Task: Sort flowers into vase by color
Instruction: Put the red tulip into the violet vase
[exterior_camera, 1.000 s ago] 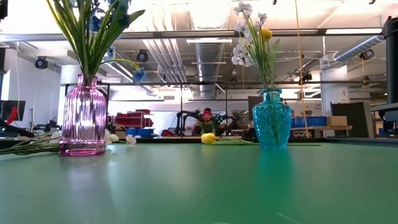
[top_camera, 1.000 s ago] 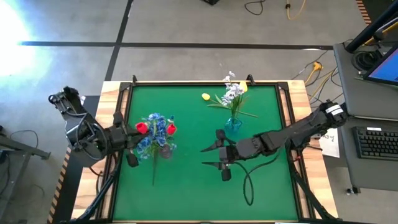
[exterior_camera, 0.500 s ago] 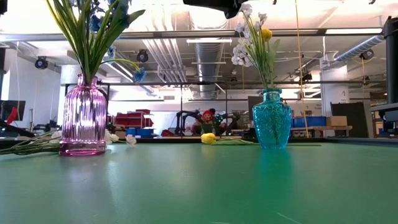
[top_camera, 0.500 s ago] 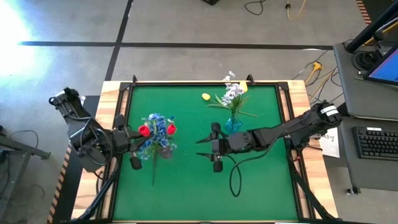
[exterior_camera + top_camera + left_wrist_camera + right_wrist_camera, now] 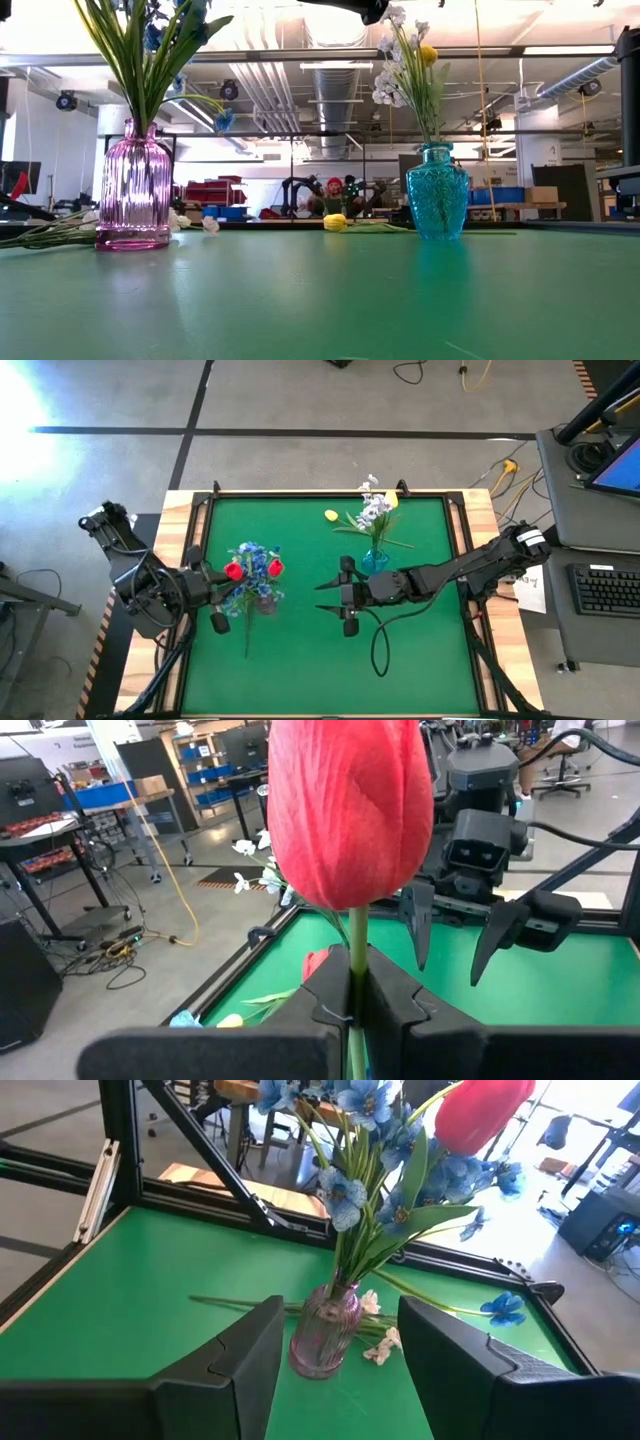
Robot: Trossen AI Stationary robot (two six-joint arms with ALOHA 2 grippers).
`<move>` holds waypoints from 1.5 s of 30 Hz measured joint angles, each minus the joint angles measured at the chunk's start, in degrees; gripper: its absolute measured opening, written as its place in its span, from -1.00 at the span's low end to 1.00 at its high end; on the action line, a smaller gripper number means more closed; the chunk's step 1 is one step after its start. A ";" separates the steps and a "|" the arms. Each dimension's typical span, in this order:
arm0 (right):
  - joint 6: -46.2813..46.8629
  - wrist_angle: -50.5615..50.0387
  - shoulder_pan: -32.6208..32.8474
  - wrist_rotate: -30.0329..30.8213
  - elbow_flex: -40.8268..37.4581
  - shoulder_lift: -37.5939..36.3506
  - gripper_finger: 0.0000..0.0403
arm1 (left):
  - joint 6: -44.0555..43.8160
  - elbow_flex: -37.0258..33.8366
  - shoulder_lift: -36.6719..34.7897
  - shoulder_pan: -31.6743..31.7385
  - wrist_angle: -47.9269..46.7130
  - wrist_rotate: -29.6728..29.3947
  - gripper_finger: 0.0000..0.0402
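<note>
Red is the colour at stake: the left hand (image 5: 352, 995) is clamped tight on the stem of a red tulip (image 5: 350, 810), held up at the counter's (image 5: 300, 660) left edge, just beside the pink vase (image 5: 133, 185). That vase already carries a bunch of blue flowers (image 5: 385, 1170) and at least one more red bud (image 5: 275, 568), so the mouth looks crowded; pushing another stem in at an angle could snag the leaves, tip the vase, or bend the thin stem between the fingers. A pinch this high on the stem may also let the lower end swing and miss the opening. The right hand (image 5: 343, 603) hovers mid-counter with its jaws part-way apart and nothing between them, facing the pink vase; if both arms close on that vase at once they could knock each other or the blooms. Around it, loose stems with white blooms (image 5: 378, 1342) lie on the green by the vase's foot, where a descending hand might crush or drag them. Farther back a yellow tulip (image 5: 331, 515) lies on the counter near the teal vase (image 5: 437, 190), which holds white flowers (image 5: 374, 510) and a yellow bud (image 5: 427, 53). The right arm lies just beside the teal vase and could brush it when it moves.
</note>
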 joint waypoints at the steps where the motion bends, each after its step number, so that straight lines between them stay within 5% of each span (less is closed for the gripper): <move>1: 0.00 -0.03 0.00 0.00 0.00 0.00 -0.05 | 0.00 0.00 0.00 0.12 0.00 0.00 -1.00; 45: -4.47 1.27 -1.34 -0.01 0.00 0.00 -0.05 | -0.44 -0.23 1.38 0.53 0.08 0.15 -1.00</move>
